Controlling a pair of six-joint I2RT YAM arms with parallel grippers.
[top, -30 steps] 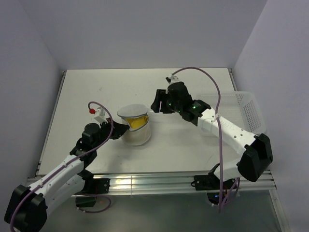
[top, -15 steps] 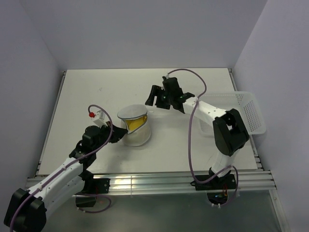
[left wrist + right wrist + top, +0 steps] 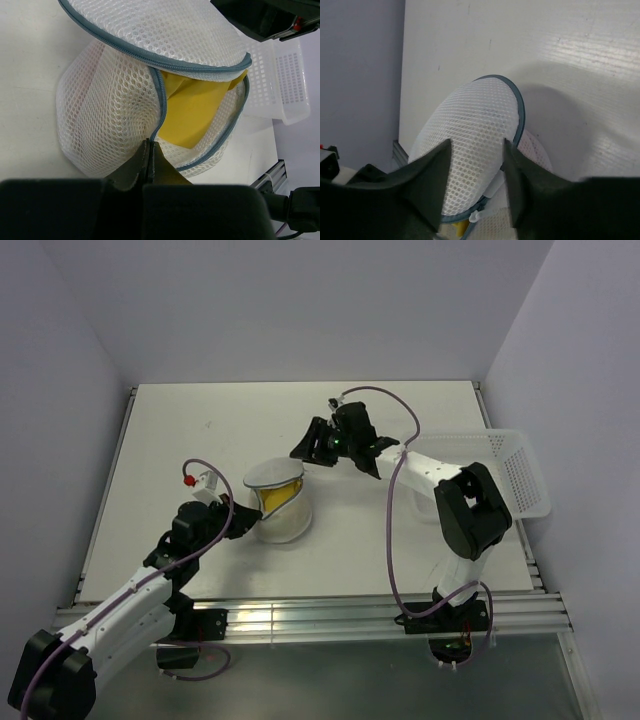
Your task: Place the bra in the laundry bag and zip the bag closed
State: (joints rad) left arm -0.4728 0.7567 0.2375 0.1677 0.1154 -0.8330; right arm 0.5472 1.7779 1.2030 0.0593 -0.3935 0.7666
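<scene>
Left hand (image 3: 238, 516), nearest: closed on the near-left rim of the laundry bag (image 3: 280, 505). The left wrist view shows its fingertips pinched on the mesh just beside the zip rim (image 3: 161, 97). It has moved down slightly over the last second, its grip unchanged.

Laundry bag: sits at the centre of the tabletop (image 3: 200, 420) and has not shifted. The lid flap (image 3: 272, 473) is raised, and the zip is open along the right side. The yellow bra (image 3: 284, 495) lies inside and shows through the gap. It appears to be fully within the rim.

Right hand (image 3: 310, 445), farther: this is the change. A second ago it hung just right of the bag. It has since swung left and now sits at the far edge of the lid flap. The jaws stand apart, with the flap lying in line between them in the right wrist view. Contact cannot be confirmed.

Assessment: placement looks complete and only closure remains. The right hand appears to be lining up on the flap or the zip pull while the left hand anchors the bag. The zip pull itself cannot be made out with certainty.
</scene>
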